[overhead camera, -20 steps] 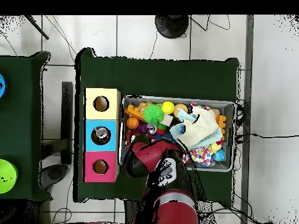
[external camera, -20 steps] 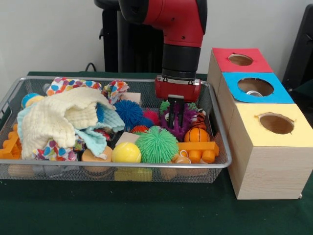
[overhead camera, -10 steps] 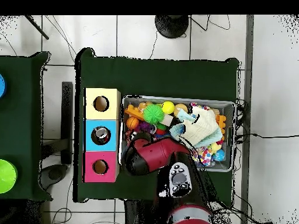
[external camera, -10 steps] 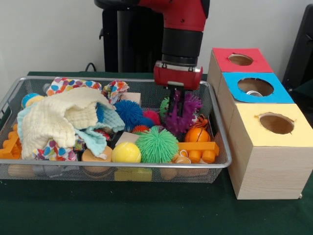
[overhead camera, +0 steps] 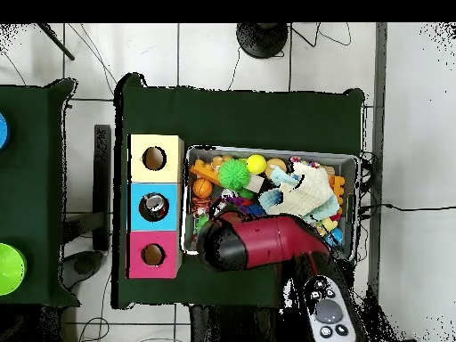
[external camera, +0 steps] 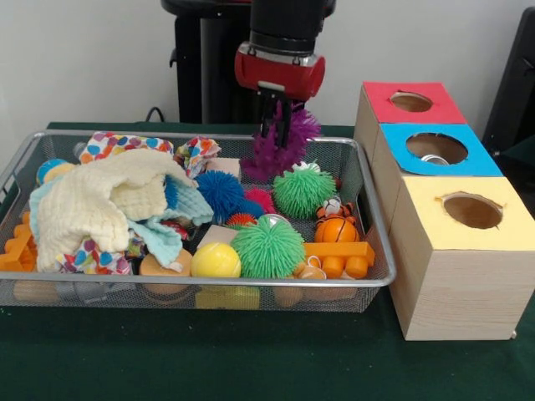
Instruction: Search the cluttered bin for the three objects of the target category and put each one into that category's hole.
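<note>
The gripper (external camera: 279, 117) hangs above the far edge of the wire bin (external camera: 378, 251), its fingers closed on a purple spiky ball (external camera: 282, 144) that dangles clear of the clutter. In the overhead view the red arm (overhead camera: 267, 242) covers the gripper and its catch, so only the front view shows them.

This looks like the carry step: 1 spiky ball is lifted out and has yet to reach a hole. The next move, as I judge it, calls for swinging the ball sideways over the row of boxes beside the bin, centring it above the right opening and letting go. Which hole belongs to spiky balls cannot be told from here.

There are 3 boxes, each with 1 round hole: a red box (external camera: 435, 107), a blue box (external camera: 481, 163) and a yellow box (external camera: 430, 217). Something pale sits inside the blue box's hole.

Left in the bin I count 2 green spiky balls (external camera: 267, 247), 1 blue spiky ball (external camera: 221, 191), 1 smooth yellow ball (external camera: 216, 260), 1 small basketball (external camera: 336, 230), an orange toy brick (external camera: 341, 256) and a heap of cloths (external camera: 100, 205). All stands on a green worktop (external camera: 251, 359).
</note>
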You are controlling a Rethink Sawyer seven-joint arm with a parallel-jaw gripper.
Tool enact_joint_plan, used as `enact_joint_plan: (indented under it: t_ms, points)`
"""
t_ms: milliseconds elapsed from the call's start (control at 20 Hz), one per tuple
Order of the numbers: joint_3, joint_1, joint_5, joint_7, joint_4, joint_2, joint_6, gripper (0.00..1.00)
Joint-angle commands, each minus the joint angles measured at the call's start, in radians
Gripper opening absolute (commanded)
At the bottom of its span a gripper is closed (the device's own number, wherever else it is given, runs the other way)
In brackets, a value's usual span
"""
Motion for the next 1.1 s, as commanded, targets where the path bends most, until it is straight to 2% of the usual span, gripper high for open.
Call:
enact_joint_plan:
  t_ms: [50,400,650,750,950,1100]
  points:
    - [0.229,-0.089,0.052,-0.157,0.112,-0.069,0.064,0.0]
    - [0.314,-0.159,0.04,-0.129,0.133,-0.052,0.018,0.0]
    - [0.348,-0.179,0.02,-0.096,0.135,-0.03,-0.02,0.0]
    - [0.346,-0.174,0.029,-0.096,0.126,-0.029,0.028,0.0]
    - [0.329,-0.156,0.047,-0.123,0.109,-0.077,0.163,0.0]
    - [0.309,-0.128,0.032,-0.129,0.094,-0.105,0.204,0.0]
